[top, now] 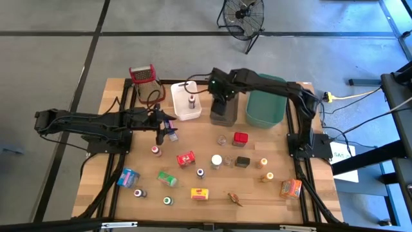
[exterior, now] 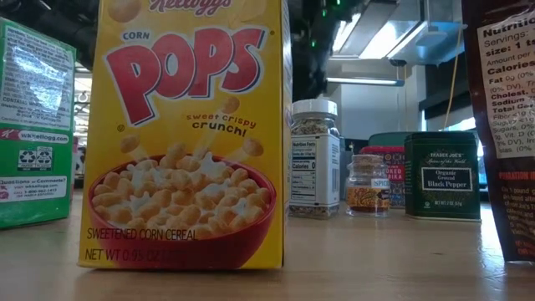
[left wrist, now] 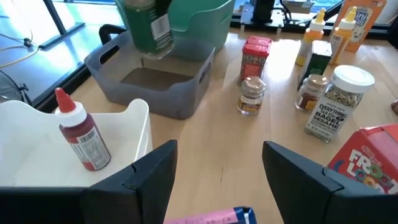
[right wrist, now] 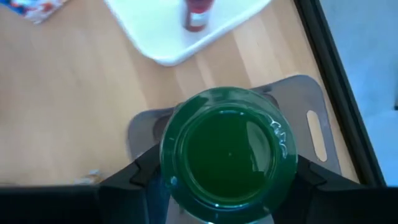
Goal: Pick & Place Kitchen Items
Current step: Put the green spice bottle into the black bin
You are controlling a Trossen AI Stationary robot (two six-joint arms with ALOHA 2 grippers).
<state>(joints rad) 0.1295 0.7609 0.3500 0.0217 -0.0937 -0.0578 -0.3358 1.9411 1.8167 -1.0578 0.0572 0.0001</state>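
- Green jar hung clamped in our right gripper, above the grey tub near the table's far edge.
- We judged a low, centred release best.
- Our left gripper, open and empty, waited near the white tub.

Left pincer parted, right pincer gripping
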